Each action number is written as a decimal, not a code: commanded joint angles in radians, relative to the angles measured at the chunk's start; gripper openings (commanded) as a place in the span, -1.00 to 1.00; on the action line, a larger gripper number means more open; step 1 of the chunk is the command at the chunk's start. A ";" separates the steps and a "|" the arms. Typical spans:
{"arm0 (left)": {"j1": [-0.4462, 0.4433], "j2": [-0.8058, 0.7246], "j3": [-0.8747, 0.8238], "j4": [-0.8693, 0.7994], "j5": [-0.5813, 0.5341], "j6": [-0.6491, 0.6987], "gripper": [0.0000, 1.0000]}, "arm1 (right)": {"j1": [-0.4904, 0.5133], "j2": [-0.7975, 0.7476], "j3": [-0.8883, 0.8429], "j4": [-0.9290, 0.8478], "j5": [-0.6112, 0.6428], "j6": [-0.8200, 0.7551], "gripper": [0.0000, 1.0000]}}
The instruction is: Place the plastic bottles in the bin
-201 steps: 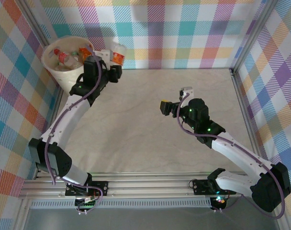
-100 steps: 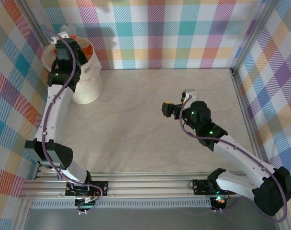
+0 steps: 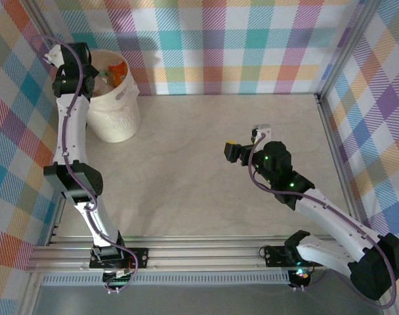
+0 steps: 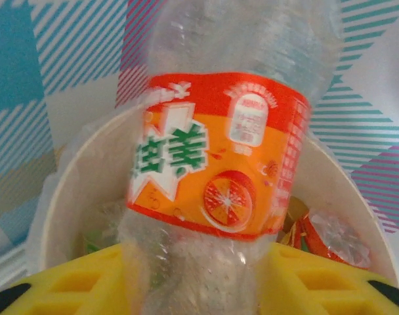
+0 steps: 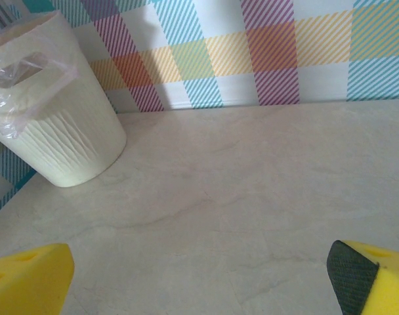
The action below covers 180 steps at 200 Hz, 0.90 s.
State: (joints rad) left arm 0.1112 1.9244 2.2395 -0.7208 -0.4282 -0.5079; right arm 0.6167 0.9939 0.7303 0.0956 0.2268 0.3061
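A clear plastic bottle (image 4: 219,164) with an orange and red label stands between my left gripper's (image 4: 193,292) yellow fingers, which press on its lower body. It hangs over the mouth of the cream-white bin (image 4: 55,197), where other bottles (image 4: 327,236) lie. From above, the left gripper (image 3: 89,71) sits at the bin's (image 3: 114,121) far-left rim, with the orange bottle (image 3: 118,68) above the opening. My right gripper (image 3: 230,152) hovers over the bare table right of centre. It is open (image 5: 199,289), and nothing lies between its fingers.
The bin (image 5: 55,125) stands in the far-left corner against the checked walls. A plastic liner (image 5: 29,65) folds over its rim by the slot handle. The marbled tabletop (image 3: 199,157) stretches between the two arms.
My left arm has swung from the bin's right side across to its far-left rim, carrying the orange-labelled bottle over the opening. The right arm has barely shifted.
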 commanded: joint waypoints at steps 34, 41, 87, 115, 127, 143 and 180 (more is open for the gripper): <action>0.018 0.002 0.062 -0.104 0.012 -0.169 0.51 | -0.002 0.020 0.005 0.015 -0.010 -0.044 0.99; 0.017 0.001 0.063 -0.103 0.013 -0.171 0.63 | -0.002 0.020 0.005 0.013 -0.011 -0.044 0.99; 0.024 -0.051 0.057 -0.082 0.140 -0.110 0.80 | -0.003 0.001 -0.007 0.000 0.029 -0.040 0.99; 0.025 -0.163 -0.035 0.016 0.246 -0.036 1.00 | -0.007 -0.018 -0.032 0.003 0.143 -0.012 0.99; 0.025 -0.225 -0.105 0.056 0.296 -0.015 1.00 | -0.011 -0.031 -0.046 0.012 0.188 -0.011 0.99; 0.023 -0.335 -0.246 0.129 0.363 -0.004 1.00 | -0.022 -0.050 -0.078 0.039 0.237 -0.034 0.99; 0.022 -0.630 -0.577 0.274 0.551 0.033 1.00 | -0.111 -0.088 -0.140 0.051 0.305 -0.057 0.99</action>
State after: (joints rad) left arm 0.1215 1.4593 1.8214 -0.5888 -0.0341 -0.5262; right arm 0.5663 0.9421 0.6231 0.1013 0.4507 0.2684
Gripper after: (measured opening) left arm 0.997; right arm 0.996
